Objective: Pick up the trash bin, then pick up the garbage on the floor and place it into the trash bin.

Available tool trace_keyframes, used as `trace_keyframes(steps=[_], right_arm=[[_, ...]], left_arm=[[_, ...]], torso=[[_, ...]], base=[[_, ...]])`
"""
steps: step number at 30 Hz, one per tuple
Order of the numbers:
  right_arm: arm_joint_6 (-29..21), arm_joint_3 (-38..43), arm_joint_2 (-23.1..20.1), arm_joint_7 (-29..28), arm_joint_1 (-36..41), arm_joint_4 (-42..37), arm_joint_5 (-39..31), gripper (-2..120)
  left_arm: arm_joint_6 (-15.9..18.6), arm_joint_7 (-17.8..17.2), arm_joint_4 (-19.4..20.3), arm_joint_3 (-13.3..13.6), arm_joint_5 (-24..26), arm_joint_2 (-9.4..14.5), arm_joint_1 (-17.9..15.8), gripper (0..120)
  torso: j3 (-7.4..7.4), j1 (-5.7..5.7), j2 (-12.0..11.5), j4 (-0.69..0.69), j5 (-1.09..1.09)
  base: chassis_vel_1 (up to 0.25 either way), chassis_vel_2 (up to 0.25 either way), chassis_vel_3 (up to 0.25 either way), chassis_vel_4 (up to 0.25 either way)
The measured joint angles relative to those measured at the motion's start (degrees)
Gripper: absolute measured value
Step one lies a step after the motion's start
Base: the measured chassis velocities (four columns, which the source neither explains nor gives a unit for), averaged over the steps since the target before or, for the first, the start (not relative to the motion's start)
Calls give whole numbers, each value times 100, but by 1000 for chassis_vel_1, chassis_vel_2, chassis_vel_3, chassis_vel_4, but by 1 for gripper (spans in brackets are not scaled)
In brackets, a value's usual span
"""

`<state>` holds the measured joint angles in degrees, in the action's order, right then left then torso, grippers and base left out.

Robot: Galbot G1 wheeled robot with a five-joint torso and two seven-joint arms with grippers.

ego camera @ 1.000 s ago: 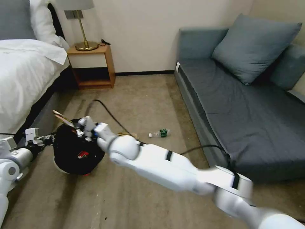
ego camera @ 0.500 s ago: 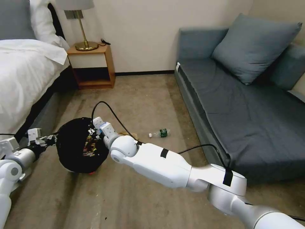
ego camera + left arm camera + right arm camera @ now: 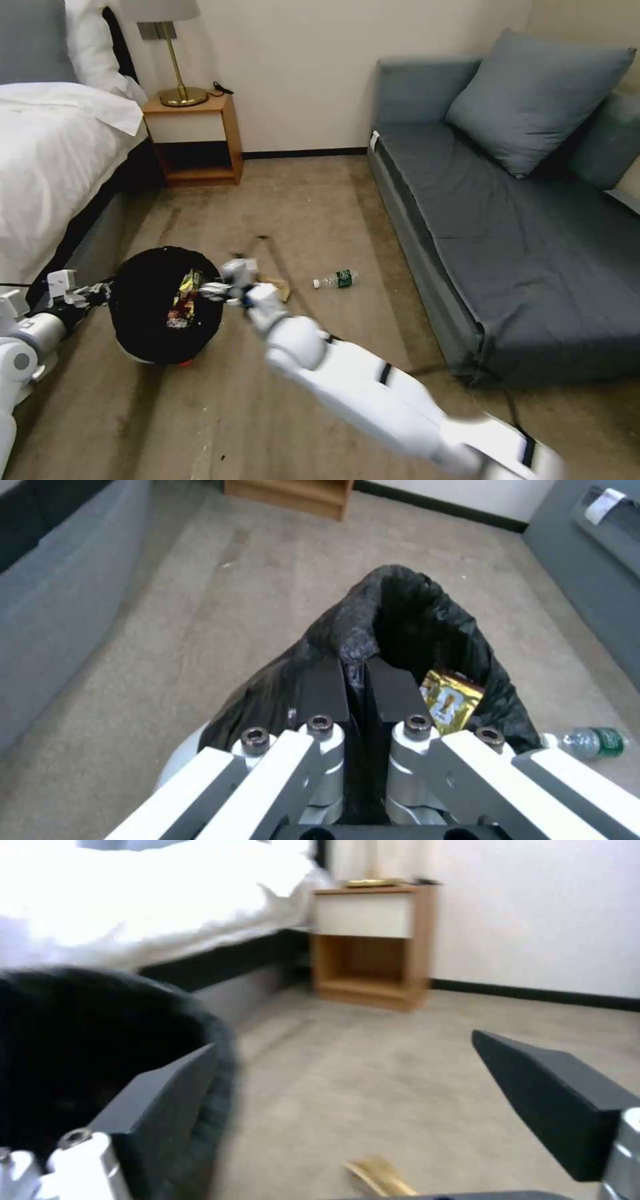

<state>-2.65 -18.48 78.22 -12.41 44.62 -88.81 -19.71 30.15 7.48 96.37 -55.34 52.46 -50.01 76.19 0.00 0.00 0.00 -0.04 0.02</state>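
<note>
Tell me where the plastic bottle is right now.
In the head view the bottle lies on the carpet between the trash bin on its left and the sofa on its right, well to the right of the right gripper.

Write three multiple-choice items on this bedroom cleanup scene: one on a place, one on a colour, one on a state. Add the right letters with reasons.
1. Where does the clear plastic bottle lie?
A. in the trash bin
B. on the floor near the sofa
C. on the bed

2. What colour is the trash bin's liner?
A. black
B. blue
C. white

3. How is the right gripper?
A. shut on the bottle
B. shut on the bin rim
C. open

Key: 1 B, it rests on carpet between bin and sofa. 2 A, black bag fills the bin. 3 C, jaws stand apart with nothing between, while the left gripper pinches the liner.
</note>
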Motion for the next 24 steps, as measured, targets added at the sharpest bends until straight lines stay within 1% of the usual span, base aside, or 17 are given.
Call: trace_keyframes(steps=[1,2,3,5,7,8,11,17,20,24], right_arm=[[175,374,-190,134,404,-130,193,99],[259,555,-287,194,607,-205,270,99],[259,555,-287,194,607,-205,270,99],[554,1059,-527,391,1173,-395,413,100],[715,1339,-607,510,1447,-482,454,100],[715,1339,-607,510,1447,-482,454,100],[1126,1775,-627,727,1867,-521,499,100],[1385,1895,-566,922,2137,-463,528,100],[1414,1872,-542,954,2156,-428,540,100],[1444,1815,-504,982,2156,-342,577,100]], left_arm=[[-2,0,-19,-19,14,25,2,5],[-1,0,-30,-31,22,36,3,5],[-1,0,-30,-31,22,36,3,5],[-1,0,-53,-77,50,57,8,5],[-1,0,-64,-108,65,67,20,5],[-1,0,-64,-108,65,67,20,5],[-2,-4,-74,-145,74,75,61,5],[12,-28,-31,-127,75,57,62,5],[13,-36,-14,-109,74,65,51,5],[13,-38,-6,-92,70,77,49,5]], torso=[[0,0,0,2,1],[0,0,0,4,0],[0,0,0,4,0],[0,0,0,3,0],[0,0,0,2,-1],[0,0,0,2,-1],[0,0,0,5,-2],[0,0,0,5,-2],[0,0,0,5,-1],[-1,-1,0,6,-2]], base=[[0,0,0,0],[0,0,0,0],[0,0,0,0],[0,0,0,0],[0,0,0,0],[0,0,0,0],[0,0,0,0],[0,0,0,0],[0,0,0,0],[-43,63,86,-48]])
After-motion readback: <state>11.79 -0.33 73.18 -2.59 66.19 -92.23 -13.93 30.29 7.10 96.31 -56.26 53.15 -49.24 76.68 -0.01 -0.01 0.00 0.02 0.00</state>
